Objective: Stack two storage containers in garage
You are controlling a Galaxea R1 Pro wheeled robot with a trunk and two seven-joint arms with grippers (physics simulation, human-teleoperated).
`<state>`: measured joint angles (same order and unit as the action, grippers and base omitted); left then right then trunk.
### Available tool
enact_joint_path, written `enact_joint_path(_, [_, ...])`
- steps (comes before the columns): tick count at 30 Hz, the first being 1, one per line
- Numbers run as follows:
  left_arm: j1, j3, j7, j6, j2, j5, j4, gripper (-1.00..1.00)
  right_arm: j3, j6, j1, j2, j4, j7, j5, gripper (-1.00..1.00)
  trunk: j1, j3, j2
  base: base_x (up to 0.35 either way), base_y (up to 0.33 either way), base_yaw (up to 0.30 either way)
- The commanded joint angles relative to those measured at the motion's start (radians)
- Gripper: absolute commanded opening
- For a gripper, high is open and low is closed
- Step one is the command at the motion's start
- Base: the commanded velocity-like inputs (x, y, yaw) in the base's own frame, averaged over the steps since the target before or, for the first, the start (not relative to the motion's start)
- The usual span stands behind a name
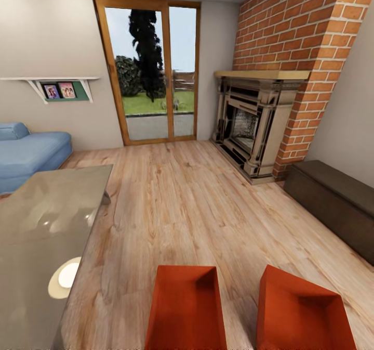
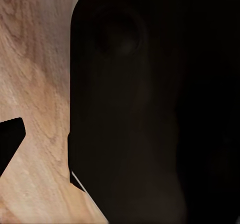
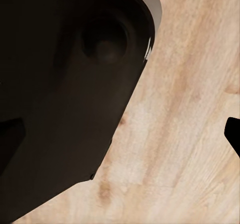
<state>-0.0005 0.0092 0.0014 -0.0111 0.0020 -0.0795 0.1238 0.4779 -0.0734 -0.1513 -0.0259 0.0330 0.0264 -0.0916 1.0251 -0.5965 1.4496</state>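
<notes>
Containers first: both orange-red bins sit on the light wood-plank floor (image 1: pixel 192 204) of the living room, right at the near edge of the head view and pretty much under the robot's nose. The left container (image 1: pixel 186 308) is about centred in front of the trunk, the right container (image 1: pixel 301 313) is just beside it with a strip of bare floor between them, so they're near each other but not touching. Both are open side up, and each one's long axis looks to run away from the robot, with the right one twisted a bit off that line.

That's what the next move hinges on, I reckon: one bin lies about centred and the other to the right, so the left arm is probably the closer one for the left bin and the right arm for the right bin, coming down from above onto a wall.

Grippers are the annoying part. Each wrist view is mostly a dark robot body over wood planks, with only a black sliver at the frame edge that could be a fingertip. Honestly can't tell if either claw is spread or closed, and neither one is visibly holding anything.

Brick fireplace (image 1: pixel 259 131) and glass doors (image 1: pixel 150 74) are well beyond the bins, the blue sofa (image 1: pixel 28 155) off to the left.
</notes>
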Motion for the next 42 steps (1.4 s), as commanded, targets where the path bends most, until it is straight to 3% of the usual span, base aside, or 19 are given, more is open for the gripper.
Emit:
enact_joint_path(1, [0.0,0.0,0.0,-0.001,0.0,-0.009,0.0,1.0,0.008,-0.002,-0.001,0.0,0.001,0.003,-0.01,1.0,0.0,-0.002,0.0,0.0,0.0,0.0])
enact_joint_path(42, [0.0,0.0,0.0,-0.001,0.0,-0.008,0.0,1.0,0.008,-0.002,-0.001,0.0,0.001,0.003,-0.01,1.0,0.0,-0.068,0.0,0.0,0.0,0.0])
